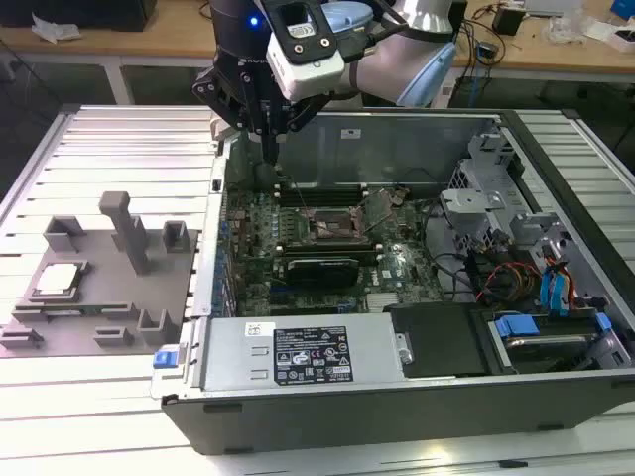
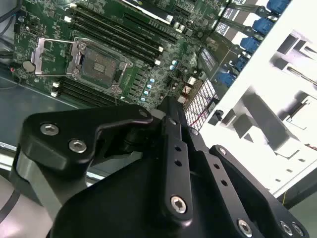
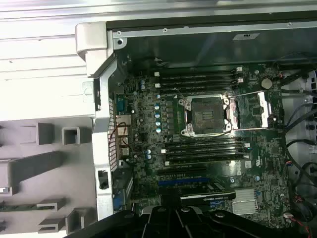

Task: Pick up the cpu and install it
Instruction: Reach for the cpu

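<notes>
A labelled power supply point(image 1: 308, 357) lay nearest the exterior camera, along the front wall of an open computer case point(image 1: 397, 139) on a slatted metal table point(image 1: 119, 129). Behind it, the green motherboard point(image 1: 298, 213) sat flat on the case floor. The socket point(image 1: 330, 226) at its middle was uncovered, with its metal load plate point(image 1: 382, 206) swung up and away toward the exterior view's right. Both wrist views showed the same bare socket point(image 3: 205, 115) between rows of dark memory slots point(image 3: 203, 148).

The black gripper point(image 1: 270, 156) hung over the motherboard's far corner, on the exterior view's left, near the case wall. Its fingers appeared to be drawn together into one thin point with nothing between them, though the angle left that less than certain.

The cpu point(image 1: 57, 280), a small silvery-white square, rested flat in a recess of a grey tray point(image 1: 109, 327) outside the case. The tray was on the table at the exterior view's left, well apart from the gripper. Grey posts point(image 1: 127, 230) stood upright on the tray beside the cpu.
</notes>
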Controlling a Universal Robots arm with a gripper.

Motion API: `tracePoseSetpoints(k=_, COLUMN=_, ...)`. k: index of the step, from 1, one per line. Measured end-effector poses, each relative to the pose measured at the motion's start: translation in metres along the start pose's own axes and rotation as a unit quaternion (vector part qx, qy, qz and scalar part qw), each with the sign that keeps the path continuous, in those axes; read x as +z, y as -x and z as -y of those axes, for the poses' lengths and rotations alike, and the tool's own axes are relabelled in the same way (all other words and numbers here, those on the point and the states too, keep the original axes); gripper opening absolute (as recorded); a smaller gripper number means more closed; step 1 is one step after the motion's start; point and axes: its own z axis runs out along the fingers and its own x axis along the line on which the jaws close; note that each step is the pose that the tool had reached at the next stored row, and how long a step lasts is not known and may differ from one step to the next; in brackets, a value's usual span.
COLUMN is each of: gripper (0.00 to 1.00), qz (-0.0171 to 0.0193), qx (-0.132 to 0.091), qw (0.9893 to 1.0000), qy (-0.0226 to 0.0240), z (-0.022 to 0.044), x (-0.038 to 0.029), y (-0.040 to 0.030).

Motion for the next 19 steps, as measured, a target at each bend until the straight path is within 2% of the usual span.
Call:
tracePoseSetpoints(k=11, gripper=0.11, qz=0.0000, qx=0.000, qw=1.0000, qy=0.0000, z=0.0000, x=0.0000, y=0.0000)
tracePoseSetpoints(k=16, gripper=0.11, qz=0.0000, qx=0.000, qw=1.0000, qy=0.0000, z=0.0003, x=-0.0001, y=-0.0042)
tracePoseSetpoints(k=19, gripper=0.11, qz=0.0001, qx=0.000, qw=1.0000, qy=0.0000, z=0.0004, x=-0.0002, y=-0.0102)
